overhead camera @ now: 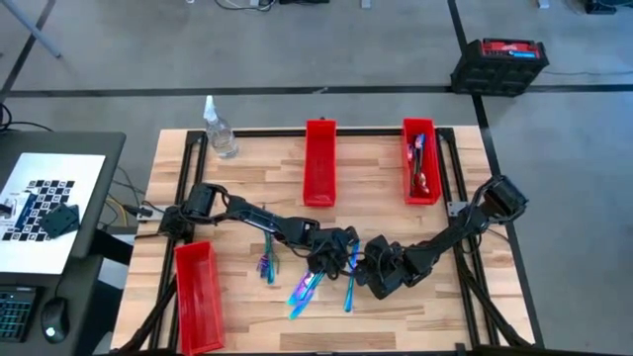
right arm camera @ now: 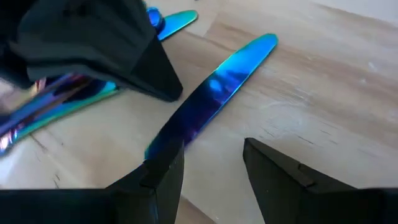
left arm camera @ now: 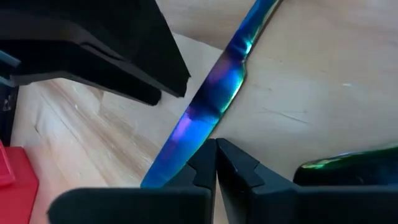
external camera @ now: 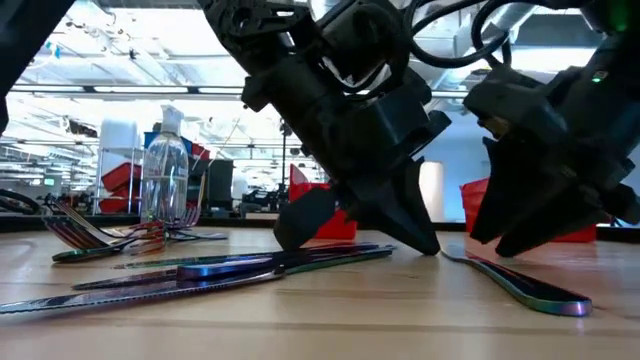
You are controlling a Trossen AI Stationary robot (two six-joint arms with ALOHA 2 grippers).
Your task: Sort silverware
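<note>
Reaching arms: both stretched low toward the middle front of the wooden surface [overhead camera: 396,326], meeting close together over the loose silverware.
Left arm: ran from the left rail across to the centre, wrist bent down.
Left tool [overhead camera: 336,252]: tips down at the surface, fingers [left arm camera: 233,165] pressed together with no gap; a blue knife [left arm camera: 205,106] lay just beside them, and I could not tell whether they gripped it.
Right arm: came in from the right rail, folded at the elbow, wrist low.
Right tool [overhead camera: 381,275]: fingers [right arm camera: 165,168] parted with a clear gap, holding nothing, one tip at the end of a blue knife blade [right arm camera: 214,93] lying flat on the wood.
Loose silverware: a few pieces [overhead camera: 307,289] lay flat between and in front of the two tools; another small cluster [overhead camera: 267,265] lay to the left.
Bins: far right red bin [overhead camera: 420,163] held some sorted pieces; middle red bin [overhead camera: 319,163] and front left red bin [overhead camera: 198,297] stood well apart.
Bottle: spray bottle [overhead camera: 220,129] at the far left corner.
</note>
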